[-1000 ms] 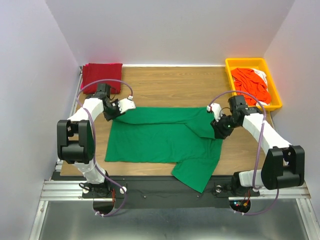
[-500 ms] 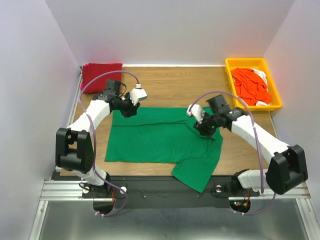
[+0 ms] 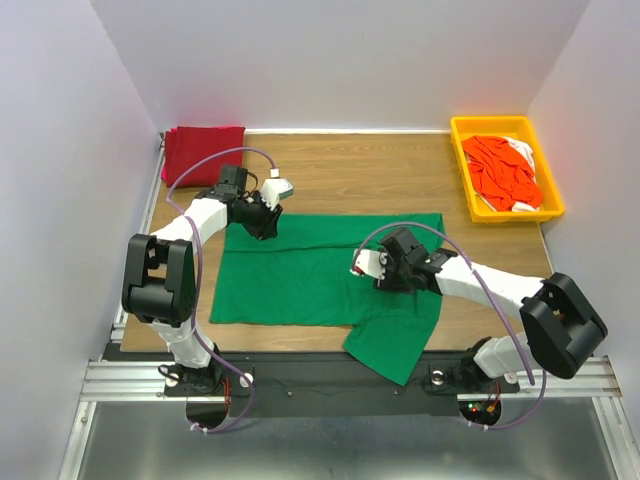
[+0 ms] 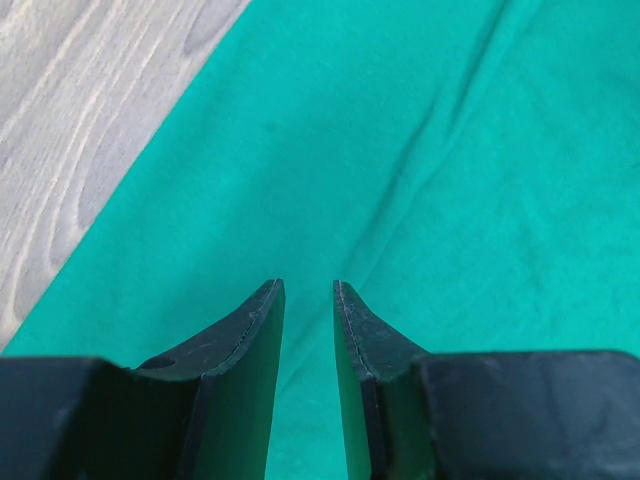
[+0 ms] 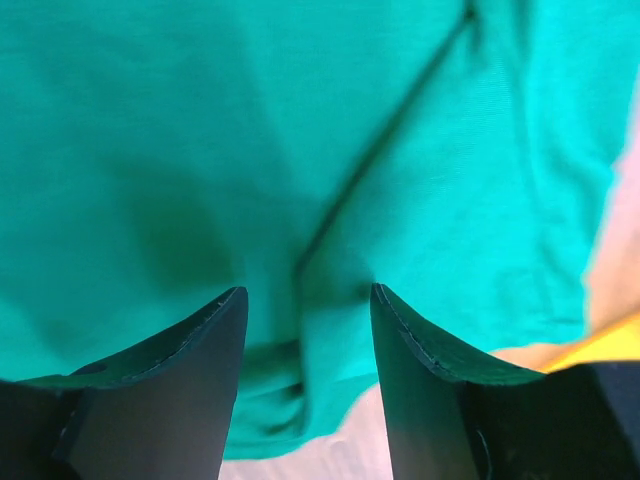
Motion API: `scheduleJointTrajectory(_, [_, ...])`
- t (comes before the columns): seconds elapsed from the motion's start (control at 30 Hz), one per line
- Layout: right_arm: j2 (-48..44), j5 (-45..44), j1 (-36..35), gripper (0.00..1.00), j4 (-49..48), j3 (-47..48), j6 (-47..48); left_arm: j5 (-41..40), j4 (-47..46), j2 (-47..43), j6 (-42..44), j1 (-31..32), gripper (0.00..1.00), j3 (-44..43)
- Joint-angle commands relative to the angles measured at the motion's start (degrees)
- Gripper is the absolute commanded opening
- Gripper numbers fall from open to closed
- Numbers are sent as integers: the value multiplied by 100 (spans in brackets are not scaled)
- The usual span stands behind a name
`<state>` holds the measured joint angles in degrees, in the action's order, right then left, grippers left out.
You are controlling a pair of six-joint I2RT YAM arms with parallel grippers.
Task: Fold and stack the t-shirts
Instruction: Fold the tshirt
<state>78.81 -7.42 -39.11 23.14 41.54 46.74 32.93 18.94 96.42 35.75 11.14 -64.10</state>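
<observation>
A wood-grain table (image 3: 340,170) fills the middle of the overhead view, with pale walls on three sides. The bright green t-shirt (image 3: 300,270) is the largest thing on it, spread flat across the near half of the table. One sleeve, at its near right corner, hangs over the table's front edge.

Two white and black arms reach in from the near edge, one from each side, and both grippers are over the green cloth.

At the far right corner sits a yellow tray (image 3: 458,150). It holds crumpled orange-red t-shirts (image 3: 500,175), with a bit of white t-shirt (image 3: 522,150) showing at the far right side. At the far left corner lies a dark red t-shirt (image 3: 203,150), folded into a square.

The left gripper (image 3: 262,220) is at the green shirt's far left corner. Its own camera shows the fingers (image 4: 262,330) only narrowly parted, with flat cloth visible through the gap and nothing pinched.

The right gripper (image 3: 388,272) is over the shirt's right-hand part. Its fingers (image 5: 410,340) stand well apart above a crease in the cloth and hold nothing.
</observation>
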Motion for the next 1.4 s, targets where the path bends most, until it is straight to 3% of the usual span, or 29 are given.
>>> scheduleJointTrajectory(0.0, [47, -804, -53, 58, -1117, -163, 537, 47, -136, 61, -68, -6, 38, -24])
scheduleJointTrajectory(0.27, [407, -1165, 0, 45, -1707, 170, 380, -41, -162, 254, 2, -15, 38, -42])
scheduleJointTrajectory(0.33, [600, -1104, 219, 39, -1760, 362, 284, -76, -171, 280, 11, -15, 38, -77])
scheduleJointTrajectory(0.6, [1207, -595, 1107, 29, -1751, 1180, -24, -111, -145, 394, 73, -15, 38, -77])
scheduleJointTrajectory(0.67, [1330, -401, 1239, 24, -1742, 1268, -51, -146, -154, 439, 64, -15, 38, -103])
scheduleJointTrajectory(0.77, [1611, -208, 1537, 1, -1725, 1462, -104, -199, -162, 553, 29, -24, 38, -138])
scheduleJointTrajectory(0.9, [1657, -6, 1758, 1, -1524, 1699, -183, -243, -162, 650, -24, -50, 38, -191])
scheduleJointTrajectory(0.97, [1402, 696, 1845, 5, -972, 1796, -104, -225, -145, 650, -6, -50, 38, -200])
scheduleJointTrajectory(1.03, [947, 1406, 1846, 25, -436, 1744, 123, -199, -119, 659, 11, -59, 38, -226])
scheduleJointTrajectory(1.17, [610, 2076, 1802, 48, 452, 1875, 387, -146, -66, 659, 29, -59, 38, -270])
scheduleJointTrajectory(1.37, [943, 2175, 1443, 48, 938, 2007, 450, -164, -75, 746, -15, -59, 38, -323])
